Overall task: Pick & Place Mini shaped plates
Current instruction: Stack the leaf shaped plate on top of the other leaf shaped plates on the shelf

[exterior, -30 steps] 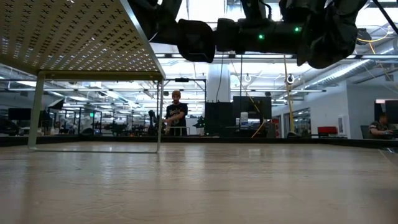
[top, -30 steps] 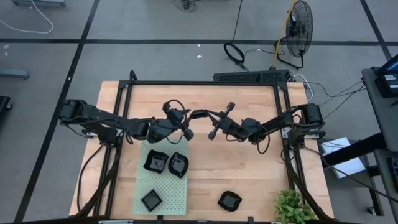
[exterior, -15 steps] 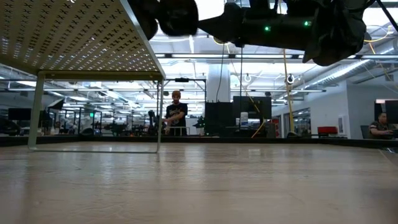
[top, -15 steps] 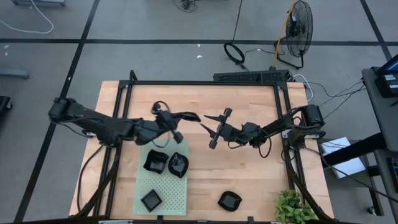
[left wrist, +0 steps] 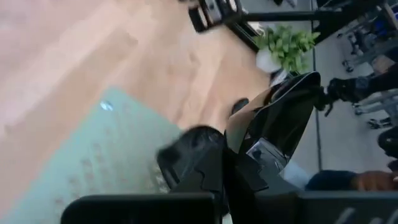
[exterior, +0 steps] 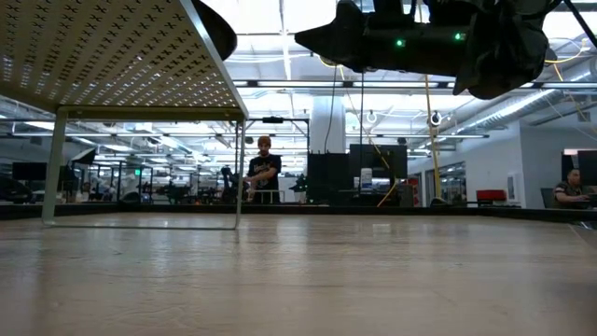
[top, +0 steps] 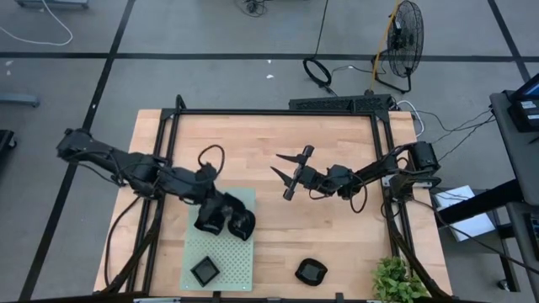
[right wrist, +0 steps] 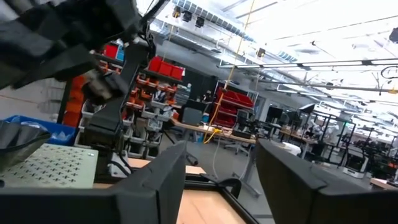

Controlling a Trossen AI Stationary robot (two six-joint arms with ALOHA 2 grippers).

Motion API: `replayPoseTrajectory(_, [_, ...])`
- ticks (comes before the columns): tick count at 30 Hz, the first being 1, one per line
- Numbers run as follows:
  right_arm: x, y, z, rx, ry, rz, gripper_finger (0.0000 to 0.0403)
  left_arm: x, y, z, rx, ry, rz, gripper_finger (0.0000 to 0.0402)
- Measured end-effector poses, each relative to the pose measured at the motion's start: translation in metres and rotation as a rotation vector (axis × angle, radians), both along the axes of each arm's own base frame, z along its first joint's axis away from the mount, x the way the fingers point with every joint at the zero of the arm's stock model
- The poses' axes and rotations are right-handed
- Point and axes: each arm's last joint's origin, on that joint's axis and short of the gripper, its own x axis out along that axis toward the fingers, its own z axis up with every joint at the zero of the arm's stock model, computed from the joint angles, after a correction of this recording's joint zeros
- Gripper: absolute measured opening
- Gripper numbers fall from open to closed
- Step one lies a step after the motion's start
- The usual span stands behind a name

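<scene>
Four mini shaped plates are seen: two [top: 210,219] [top: 242,224] beneath the left tool [top: 221,210], whose grip cannot be told, one [top: 205,271] lower on the green mat [top: 240,273], one [top: 310,272] on the bare tabletop [top: 337,236]. The right tool [top: 286,172] is held spread, released, mid-tabletop. No writing can be read.

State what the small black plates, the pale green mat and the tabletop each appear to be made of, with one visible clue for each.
Plates: probably glazed ceramic or plastic; glossy black.
Mat: likely plastic or coated metal; flat pale green sheet with regular perforations.
Tabletop: wood; light planks with visible grain.
</scene>
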Motion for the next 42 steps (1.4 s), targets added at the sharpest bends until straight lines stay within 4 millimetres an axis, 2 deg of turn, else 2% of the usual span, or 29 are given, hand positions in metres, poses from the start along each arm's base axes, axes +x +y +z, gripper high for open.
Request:
replayPoseTrajectory(7, [0.0,0.0,0.0,0.013,-0.004,0.005,0.018,0.017,-0.024,-0.02,-0.004,0.075,-0.058,0.0004])
replayPoseTrajectory(12, [0.0,0.0,-0.001,0.013,0.003,0.005,0.0175,0.026,-0.029,-0.033,0.021,0.13,-0.063,0.0014])
replayPoseTrajectory(23, [0.0,0.0,-0.001,0.013,0.003,0.005,0.0177,0.024,-0.027,-0.028,0.057,0.099,-0.109,0.0052])
replayPoseTrajectory(37, [0.0,0.0,-0.001,0.013,0.003,0.005,0.0175,0.028,-0.021,-0.024,0.148,0.026,-0.009,0.0051])
replayPoseTrajectory(42, [0.0,0.0,-0.001,0.012,0.007,0.005,0.0172,0.028,-0.023,-0.021,0.162,-0.009,-0.086,0.0051])
